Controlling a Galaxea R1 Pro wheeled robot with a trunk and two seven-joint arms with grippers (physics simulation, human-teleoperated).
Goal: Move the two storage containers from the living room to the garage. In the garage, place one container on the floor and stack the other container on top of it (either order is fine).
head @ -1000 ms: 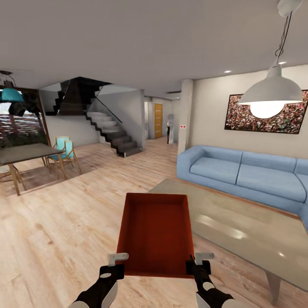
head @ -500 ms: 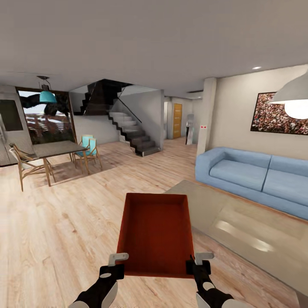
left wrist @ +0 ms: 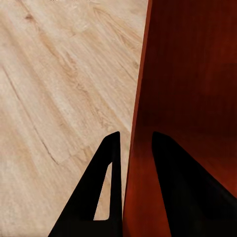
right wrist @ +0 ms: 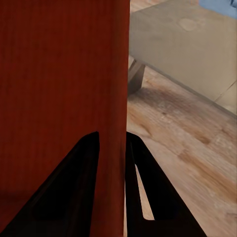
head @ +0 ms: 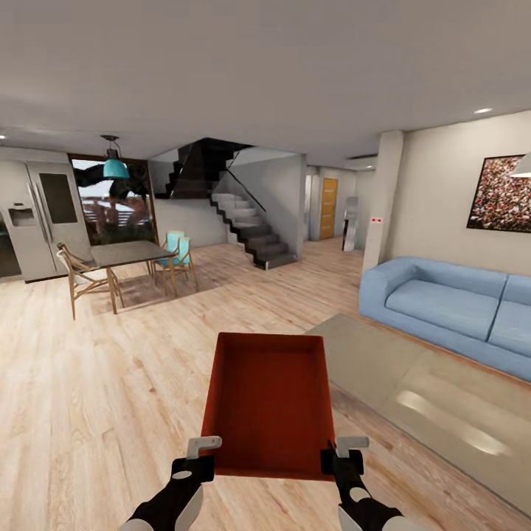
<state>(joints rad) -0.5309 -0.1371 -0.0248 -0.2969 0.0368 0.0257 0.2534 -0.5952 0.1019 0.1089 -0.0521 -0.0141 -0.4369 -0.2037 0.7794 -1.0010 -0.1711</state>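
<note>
An orange-red open-top storage container (head: 268, 402) is carried in front of me above the light wood-plank floor of the living room. My left gripper (head: 204, 451) is shut on the container's near left wall, and the left wrist view shows the wall (left wrist: 140, 123) pinched between the dark fingers (left wrist: 106, 192). At the near right corner my right gripper (head: 342, 450) is shut on the right wall (right wrist: 116, 98), with one finger (right wrist: 140, 192) outside it and one inside. The container is empty.
A low grey-beige coffee table (head: 435, 398) stands close on my right, with a blue sofa (head: 450, 306) behind it. A dining table with chairs (head: 122, 262) and a fridge (head: 37, 221) are far left. A staircase (head: 251, 228) and a hallway with an orange door (head: 328, 209) lie ahead.
The whole view has swung left: sofa, picture and lamp slid right, and the dining table and fridge came into sight. The container and both grippers kept their place in the picture.
</note>
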